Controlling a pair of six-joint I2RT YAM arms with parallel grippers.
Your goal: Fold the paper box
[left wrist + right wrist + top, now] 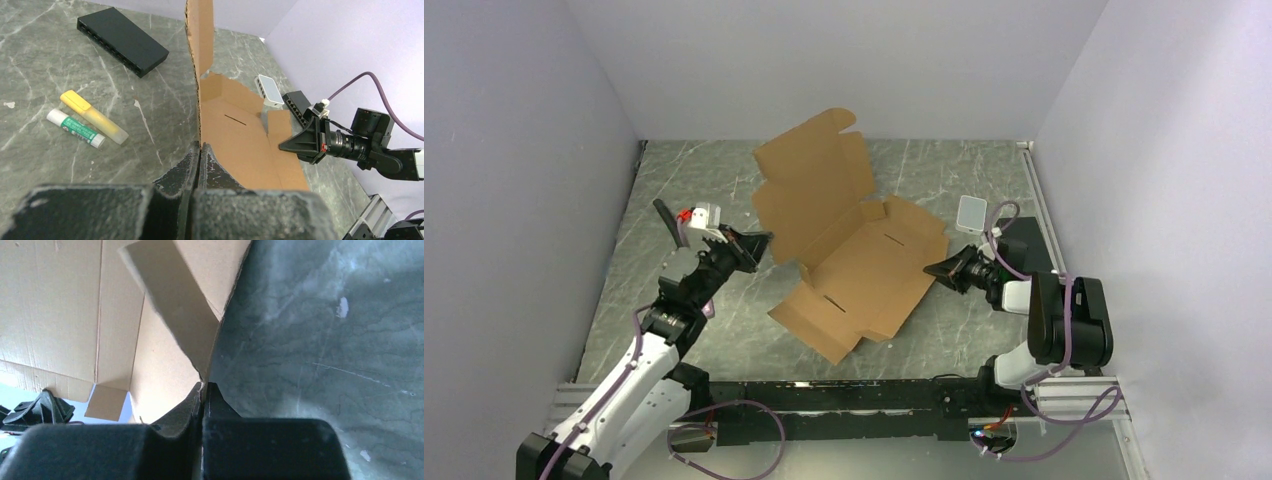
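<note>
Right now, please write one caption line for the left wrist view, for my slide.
Left tool and right tool each pinch an edge of the paper box near a black slab.

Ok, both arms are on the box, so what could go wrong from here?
1. The left gripper and right gripper each pinch only the very edge of the box, so either grip could slip off.
2. They hold opposite sides, so pulling apart might tear the cardboard or bend it away from its creases.
3. The white container sits close by the right arm, and a swing there may knock it.
</note>
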